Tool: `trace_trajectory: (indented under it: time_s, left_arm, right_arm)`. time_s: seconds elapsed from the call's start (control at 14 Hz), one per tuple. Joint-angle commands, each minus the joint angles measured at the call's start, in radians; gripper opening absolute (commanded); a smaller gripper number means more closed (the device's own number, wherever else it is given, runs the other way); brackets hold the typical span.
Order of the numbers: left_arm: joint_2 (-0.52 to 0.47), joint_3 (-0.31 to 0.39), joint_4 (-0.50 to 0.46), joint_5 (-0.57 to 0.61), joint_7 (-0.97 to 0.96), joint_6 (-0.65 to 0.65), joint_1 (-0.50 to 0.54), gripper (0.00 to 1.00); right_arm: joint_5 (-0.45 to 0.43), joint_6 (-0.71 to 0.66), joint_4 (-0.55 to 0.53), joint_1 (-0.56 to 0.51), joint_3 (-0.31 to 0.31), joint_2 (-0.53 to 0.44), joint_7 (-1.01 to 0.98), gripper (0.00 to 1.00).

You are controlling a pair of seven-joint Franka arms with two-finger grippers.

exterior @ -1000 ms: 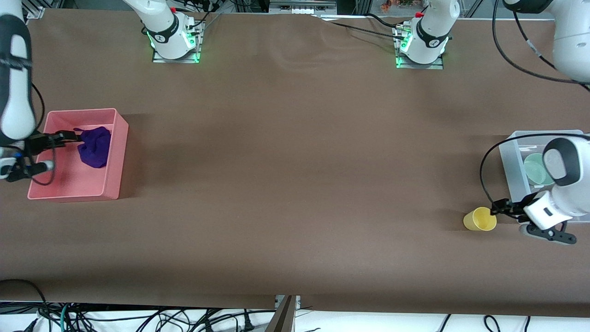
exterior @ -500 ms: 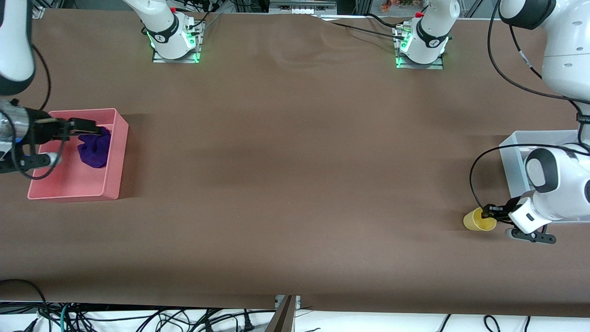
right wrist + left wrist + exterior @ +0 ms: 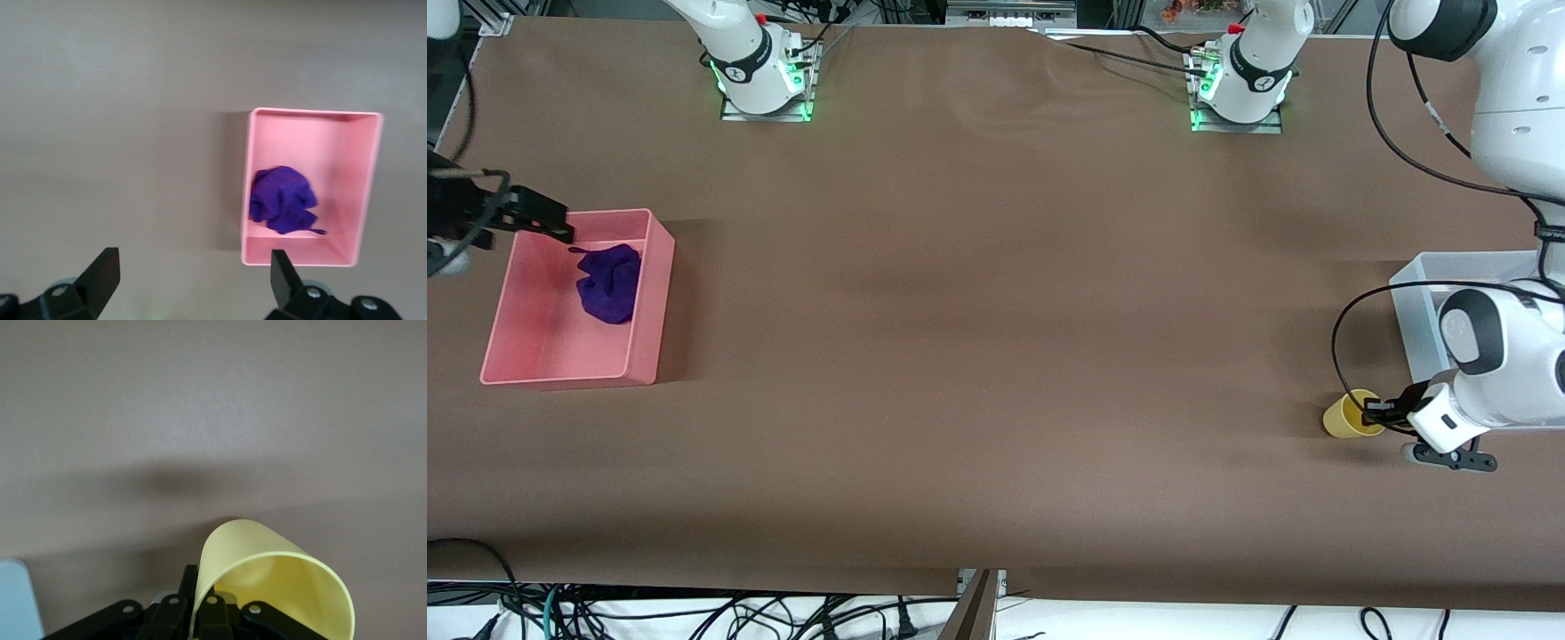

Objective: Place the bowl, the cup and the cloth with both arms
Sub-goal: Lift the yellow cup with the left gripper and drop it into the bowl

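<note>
The yellow cup (image 3: pixel 1344 417) is low over the table near the left arm's end, tilted, its mouth toward the wrist camera. My left gripper (image 3: pixel 1375 411) is shut on the cup's wall, one finger inside the rim and one outside; the left wrist view shows the cup (image 3: pixel 267 577) and the gripper (image 3: pixel 200 603). The purple cloth (image 3: pixel 610 283) lies bunched in the pink bin (image 3: pixel 649 293). My right gripper (image 3: pixel 551 222) is open and empty over the bin's corner farthest from the front camera. The right wrist view shows the cloth (image 3: pixel 283 199), the bin (image 3: pixel 370 193) and the gripper (image 3: pixel 192 273). The bowl is hidden.
A pale grey bin (image 3: pixel 1416 298) stands by the left arm's end, farther from the front camera than the cup, mostly covered by the left arm. Its corner shows in the left wrist view (image 3: pixel 15 600). Brown table cover (image 3: pixel 996 338) spans between the two bins.
My right gripper has let go of the cloth and drawn up and away from it; the cloth stays in the pink bin. My left gripper has moved onto the cup's rim and shut on it.
</note>
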Motion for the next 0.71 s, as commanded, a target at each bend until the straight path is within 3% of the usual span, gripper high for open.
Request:
trace_trajectory:
  time_s: [0.0, 0.21, 0.36, 0.5, 0.64]
  left_arm:
    - [-0.145, 0.007, 0.000, -0.004, 0.006, -0.216, -0.006, 0.00]
    - [-0.241, 0.039, -0.003, 0.038, 0.120, -0.397, 0.017, 0.00]
    - [-0.261, 0.071, -0.016, 0.100, 0.232, -0.405, 0.061, 0.00]
    - [-0.241, 0.071, -0.048, 0.105, 0.326, -0.356, 0.158, 0.00]
    - [-0.239, 0.071, -0.142, 0.103, 0.422, -0.191, 0.221, 0.00]
  right_arm:
    - [-0.028, 0.022, -0.034, -0.006, 0.028, -0.016, 0.008, 1.00]
    - [-0.025, 0.010, -0.026, -0.003, 0.042, -0.007, 0.014, 1.00]
    - [0.004, 0.010, -0.017, -0.004, 0.039, 0.002, 0.014, 1.00]
    - [0.017, 0.009, -0.012, -0.004, 0.037, 0.003, 0.019, 1.00]
    - [0.017, 0.010, -0.012, -0.004, 0.039, 0.008, 0.019, 1.00]
